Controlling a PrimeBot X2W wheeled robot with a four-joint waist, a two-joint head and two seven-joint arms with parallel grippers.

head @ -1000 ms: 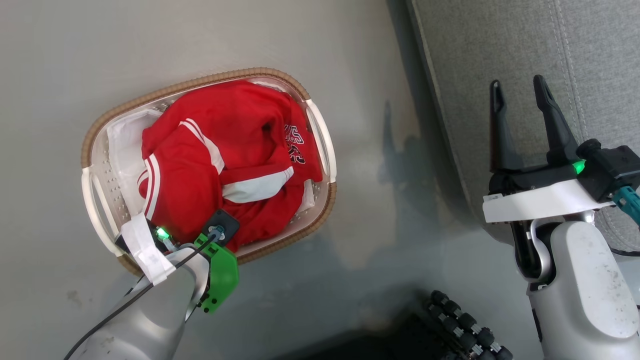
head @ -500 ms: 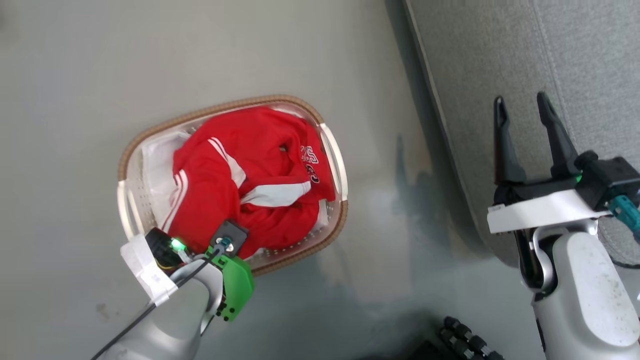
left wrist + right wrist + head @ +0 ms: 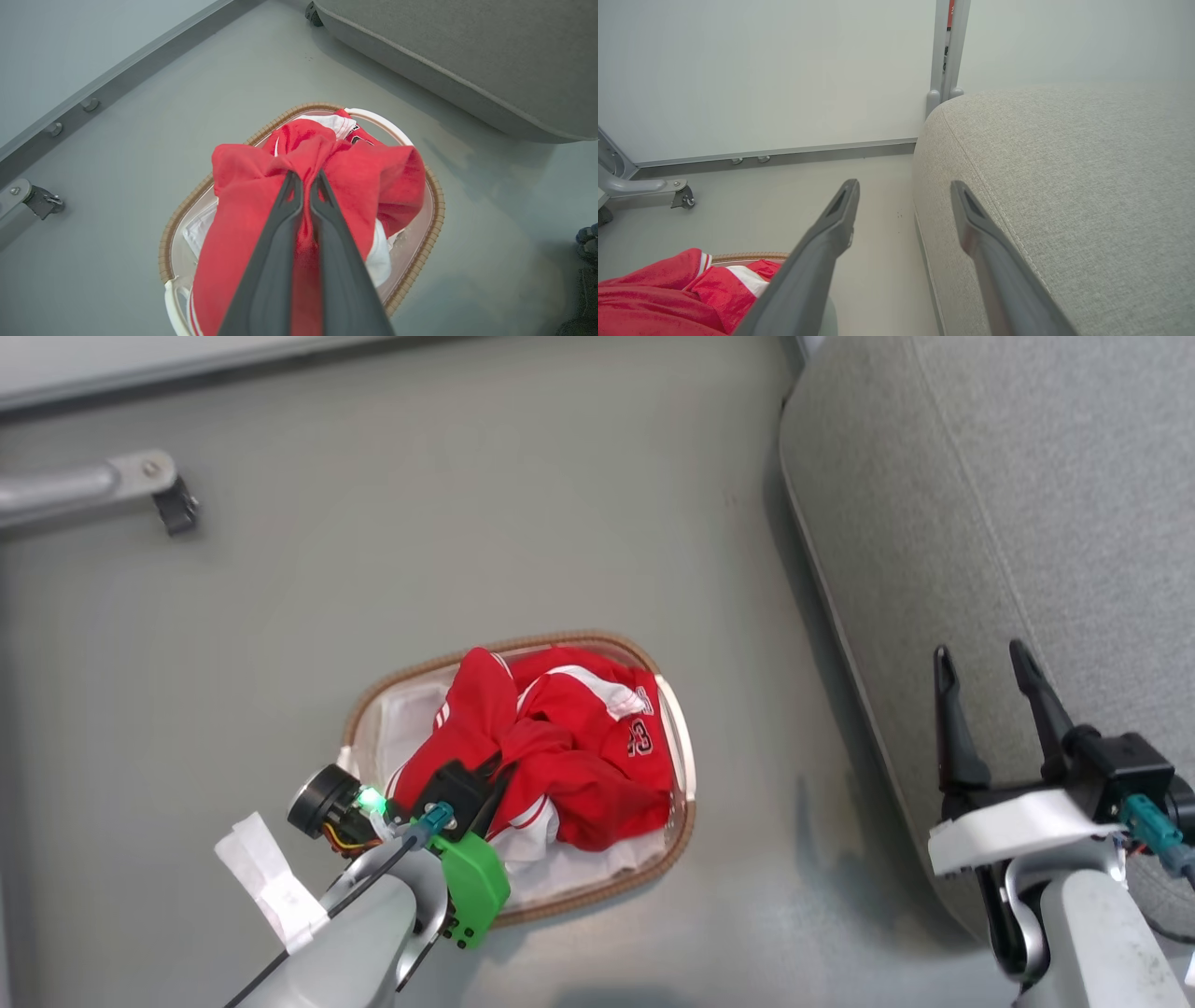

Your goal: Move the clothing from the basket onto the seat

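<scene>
Left gripper (image 3: 306,181): fingers pressed together, clamped on a fold of the clothing (image 3: 569,756).
Clothing: red heap, bunched up in the basket (image 3: 692,807) on the floor (image 3: 467,523).
Seat (image 3: 1008,476): grey, right of the basket, apart from it.
Right gripper (image 3: 979,653): fingers spread wide, nothing between them, over the seat's edge.

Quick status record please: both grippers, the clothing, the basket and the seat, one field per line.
left gripper: shut on a fold of the red clothing
right gripper: open, holding nothing, at the near edge of the seat
clothing: bunched in the basket, drawn up into a peak at the left gripper
white sheet: in the basket, under the clothing
basket: on the floor, beside the seat, apart from it
seat: no clothing on the part in view
</scene>
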